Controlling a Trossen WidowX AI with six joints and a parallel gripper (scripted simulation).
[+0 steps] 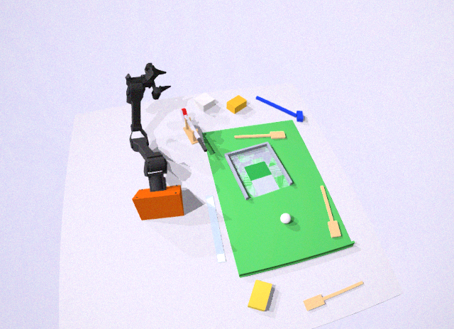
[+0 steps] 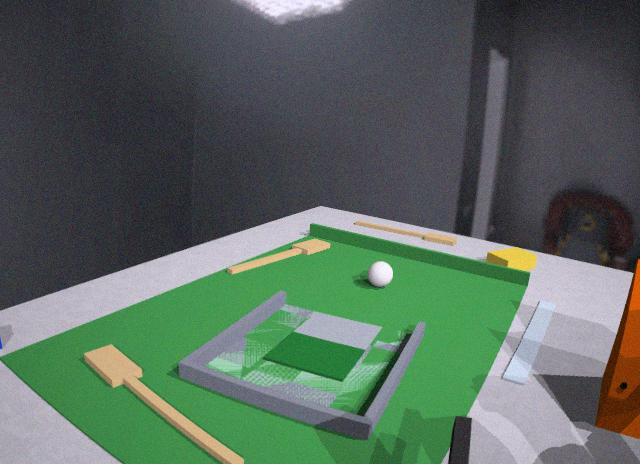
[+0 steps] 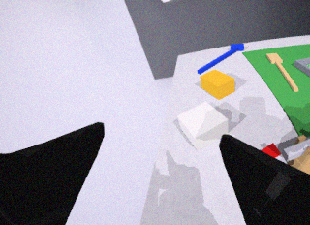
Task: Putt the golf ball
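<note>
The red putter (image 1: pixel 184 111) (image 3: pixel 271 150) leans in a small wooden stand (image 1: pixel 189 135) at the mat's back left edge, red grip end up, dark head down by the mat. My gripper (image 1: pixel 167 79) (image 3: pixel 165 135) is open and empty, high above the table, to the left of the putter's red end in the top view. The white golf ball (image 1: pixel 285 218) (image 2: pixel 380 273) rests on the green mat (image 1: pixel 256 244) (image 2: pixel 444 319), in front of the pale ramp (image 1: pixel 264 185) (image 2: pixel 341 329). The dark green raised green (image 1: pixel 257 170) (image 2: pixel 315 354) lies behind the ramp, inside a grey three-sided border (image 1: pixel 236 177) (image 2: pixel 273 398).
A white block (image 1: pixel 204 101) (image 3: pixel 201 123), an orange-yellow block (image 1: pixel 236 103) (image 3: pixel 218 84) and a blue putter (image 1: pixel 277 106) (image 3: pixel 218 59) lie at the back. Several wooden paddles lie on and beyond the mat. A yellow block (image 1: pixel 260 295) (image 2: pixel 511 258) and a pale blue strip (image 1: pixel 215 228) (image 2: pixel 529 342) lie outside it.
</note>
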